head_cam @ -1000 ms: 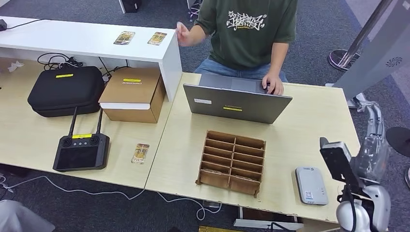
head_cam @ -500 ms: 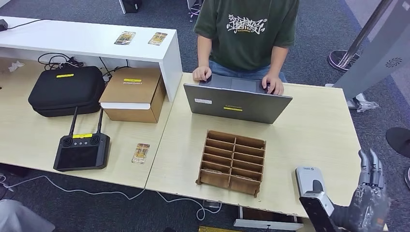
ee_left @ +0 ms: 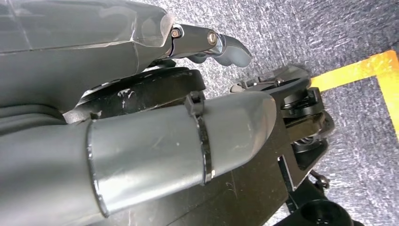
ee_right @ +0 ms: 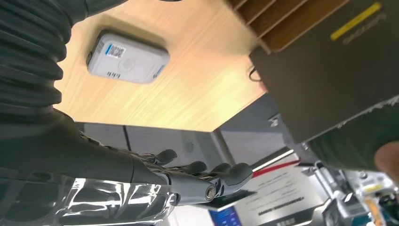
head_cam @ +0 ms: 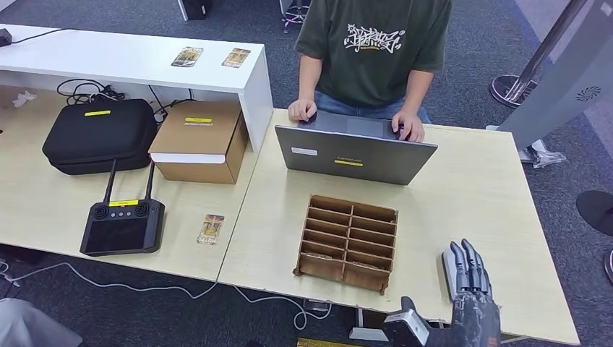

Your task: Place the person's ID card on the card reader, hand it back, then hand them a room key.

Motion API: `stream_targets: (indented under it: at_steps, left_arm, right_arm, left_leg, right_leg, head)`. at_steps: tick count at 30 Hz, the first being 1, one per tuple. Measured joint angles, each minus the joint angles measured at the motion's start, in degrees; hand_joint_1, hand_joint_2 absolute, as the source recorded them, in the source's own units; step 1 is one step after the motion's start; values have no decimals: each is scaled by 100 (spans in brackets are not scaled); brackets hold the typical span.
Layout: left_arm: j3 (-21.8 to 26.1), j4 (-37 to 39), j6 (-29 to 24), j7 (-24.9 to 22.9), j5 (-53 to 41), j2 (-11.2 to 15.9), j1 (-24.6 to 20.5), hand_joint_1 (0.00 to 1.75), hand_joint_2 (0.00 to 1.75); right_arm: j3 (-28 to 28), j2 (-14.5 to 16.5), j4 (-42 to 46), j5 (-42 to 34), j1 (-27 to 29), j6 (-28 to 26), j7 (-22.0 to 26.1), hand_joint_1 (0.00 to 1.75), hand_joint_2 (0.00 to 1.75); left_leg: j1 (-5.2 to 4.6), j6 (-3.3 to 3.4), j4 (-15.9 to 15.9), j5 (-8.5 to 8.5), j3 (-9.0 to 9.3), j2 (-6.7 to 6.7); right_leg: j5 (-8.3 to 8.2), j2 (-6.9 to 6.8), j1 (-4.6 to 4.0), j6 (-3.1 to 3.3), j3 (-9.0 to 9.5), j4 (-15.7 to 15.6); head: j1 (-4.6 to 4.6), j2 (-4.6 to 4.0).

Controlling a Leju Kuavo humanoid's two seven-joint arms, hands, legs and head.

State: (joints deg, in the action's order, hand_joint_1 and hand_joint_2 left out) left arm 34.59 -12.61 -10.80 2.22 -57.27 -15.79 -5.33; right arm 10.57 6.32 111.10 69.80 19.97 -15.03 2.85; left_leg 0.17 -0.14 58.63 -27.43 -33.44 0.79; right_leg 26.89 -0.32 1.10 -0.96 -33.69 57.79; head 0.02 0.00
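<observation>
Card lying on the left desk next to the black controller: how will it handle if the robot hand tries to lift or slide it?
The card lies flat on the smooth wood-look desk, so it probably slides easily rather than tipping or rolling. It looks thin and light; with no raised edge showing, pinching it straight up seems hard. Sliding it to the nearby front edge may work better.

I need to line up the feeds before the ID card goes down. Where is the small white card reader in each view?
Head view: the small white rounded card reader lies near the table's front right corner, mostly hidden behind the right robot hand.
Right wrist view: card reader on the pale wooden tabletop.
Left wrist view: not in it.
Shared landmark: brown wooden slotted organizer.
</observation>
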Motion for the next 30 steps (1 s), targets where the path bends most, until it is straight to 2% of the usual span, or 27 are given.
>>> stream_targets:
  at_steps: [13,20,30]
  left_arm:
    - [81,0,10,94,31,-4,-18,0,0]
    - [78,0,78,34,-111,-5,-94,0,0]
    - [28,0,178,-57,-261,-4,-176,0,0]
  right_arm:
    - [900,-43,-914,184,-664,413,94,0,175]
    - [1252,-302,-1721,395,-1243,412,180,0,175]
    - [1423,-650,-2770,442,-1853,425,211,0,175]
  left_leg:
    - [0,0,0,0,2,-1]
    - [0,0,0,2,3,-1]
    - [-1,1,2,3,4,0]
  right_leg:
    - [0,3,0,0,0,1]
    - [-3,3,0,0,2,1]
    - [-4,1,0,0,3,1]
  head:
    - [0,0]
    - [0,0]
    - [0,0]
